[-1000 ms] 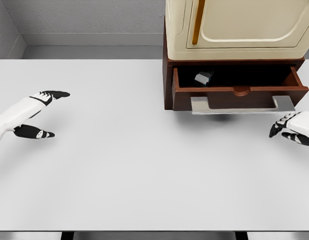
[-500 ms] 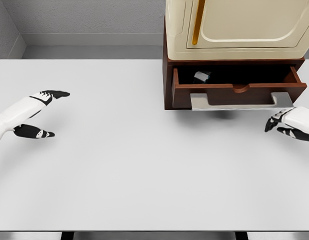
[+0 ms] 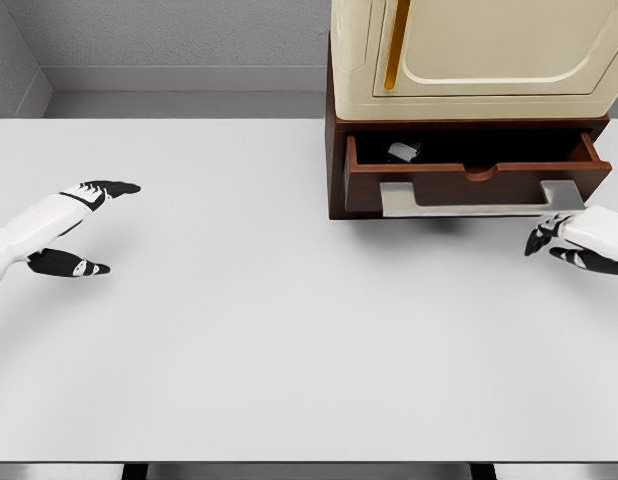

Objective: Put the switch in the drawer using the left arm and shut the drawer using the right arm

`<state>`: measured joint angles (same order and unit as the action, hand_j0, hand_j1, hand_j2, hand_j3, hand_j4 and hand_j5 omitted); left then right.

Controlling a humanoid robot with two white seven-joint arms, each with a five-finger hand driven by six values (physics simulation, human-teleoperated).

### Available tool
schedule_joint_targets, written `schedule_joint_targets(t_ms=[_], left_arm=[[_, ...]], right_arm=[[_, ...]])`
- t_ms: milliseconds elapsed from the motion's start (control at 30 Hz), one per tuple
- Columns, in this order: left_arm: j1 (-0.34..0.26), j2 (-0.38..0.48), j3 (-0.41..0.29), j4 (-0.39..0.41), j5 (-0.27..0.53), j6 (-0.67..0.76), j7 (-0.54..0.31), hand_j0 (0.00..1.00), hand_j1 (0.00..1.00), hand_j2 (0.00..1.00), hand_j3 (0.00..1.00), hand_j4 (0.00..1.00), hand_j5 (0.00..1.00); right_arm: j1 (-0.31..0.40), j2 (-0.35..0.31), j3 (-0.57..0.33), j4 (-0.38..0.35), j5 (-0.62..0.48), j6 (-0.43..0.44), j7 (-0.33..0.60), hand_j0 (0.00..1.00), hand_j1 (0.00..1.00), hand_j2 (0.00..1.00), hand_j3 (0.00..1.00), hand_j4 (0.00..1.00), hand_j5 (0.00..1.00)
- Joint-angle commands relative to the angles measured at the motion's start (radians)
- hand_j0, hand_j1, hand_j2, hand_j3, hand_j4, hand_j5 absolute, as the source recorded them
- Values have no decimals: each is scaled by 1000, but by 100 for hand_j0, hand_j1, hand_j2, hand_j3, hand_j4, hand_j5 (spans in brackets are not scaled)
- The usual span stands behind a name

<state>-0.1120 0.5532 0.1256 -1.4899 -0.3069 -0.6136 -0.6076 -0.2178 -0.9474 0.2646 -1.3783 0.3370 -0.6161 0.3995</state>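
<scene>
Upper right: switch [image 3: 403,152] inside the partly open drawer [image 3: 477,182]. Left robot hand [image 3: 77,228] spread, empty, at left. Right robot hand [image 3: 577,243] loosely curled, empty, beside the drawer handle [image 3: 479,198].

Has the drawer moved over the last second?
Yes. The drawer has slid partway back into the brown cabinet, its front and grey handle nearer the cabinet face. The right robot hand is beside the handle.

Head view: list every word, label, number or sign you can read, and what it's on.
None can be read. The cabinet, the drawer, the table and both hands, left and right, bear no text. The switch in the drawer is too small to show any marking.
</scene>
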Motion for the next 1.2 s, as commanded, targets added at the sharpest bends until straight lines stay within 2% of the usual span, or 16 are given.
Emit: schedule_joint_targets(t_ms=[0,200,400,600,767,967,1167], left_arm=[[0,1,0,-1,8,3,0,100,100,100,100,100,100],[0,1,0,-1,8,3,0,100,100,100,100,100,100],[0,1,0,-1,8,3,0,100,100,100,100,100,100],[0,1,0,-3,8,3,0,100,100,100,100,100,100],[0,1,0,-3,8,3,0,100,100,100,100,100,100],[0,1,0,-1,8,3,0,100,100,100,100,100,100],[0,1,0,-1,8,3,0,100,100,100,100,100,100]], right_arm=[[0,5,4,10,-15,5,-2,51,51,51,51,51,51],[12,-22,-2,13,-18,5,10,51,51,51,51,51,51],[41,-122,-7,1,-29,5,7,53,53,53,53,53,53],[123,-180,-11,-128,-76,5,2,53,53,53,53,53,53],[133,-180,-11,-257,-107,5,4,47,47,47,47,47,47],[163,-202,-13,-381,-108,5,5,46,46,46,46,46,46],[166,-271,-53,-387,-127,5,12,47,47,47,47,47,47]])
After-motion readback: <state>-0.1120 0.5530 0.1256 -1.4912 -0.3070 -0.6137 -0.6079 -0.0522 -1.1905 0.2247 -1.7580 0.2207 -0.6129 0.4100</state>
